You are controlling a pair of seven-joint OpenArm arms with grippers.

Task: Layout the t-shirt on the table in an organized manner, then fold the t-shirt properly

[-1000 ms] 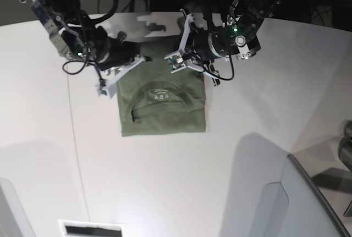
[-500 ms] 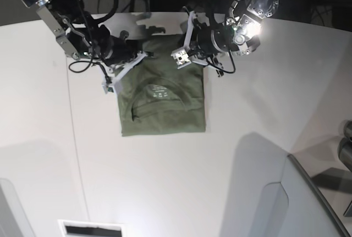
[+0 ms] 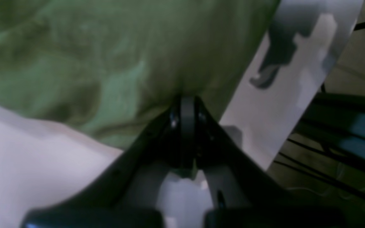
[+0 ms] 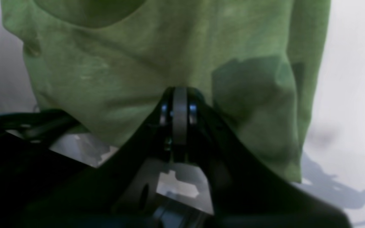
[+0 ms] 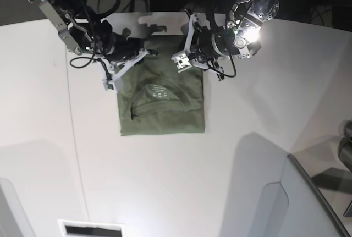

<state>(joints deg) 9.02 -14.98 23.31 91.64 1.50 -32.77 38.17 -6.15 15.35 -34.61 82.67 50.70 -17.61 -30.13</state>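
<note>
Left wrist view: the left gripper (image 3: 187, 104) is pinched tight on an edge of the t-shirt (image 3: 106, 63). A sliver of green cloth shows between the jaws. The white table (image 3: 27, 164) lies beneath, its edge at right.

Right wrist view: the right gripper (image 4: 179, 101) is likewise clamped on the t-shirt (image 4: 169, 57), the cloth hanging in folds past it to the table (image 4: 350, 95).

Base view: both arms reach in from the far side. The right gripper (image 5: 114, 78) holds the shirt's far left corner, the left gripper (image 5: 181, 61) its far right corner. The t-shirt (image 5: 162, 105), a folded rectangle with the collar showing, lies on the far middle of the table (image 5: 165, 182), its far edge lifted.
</note>
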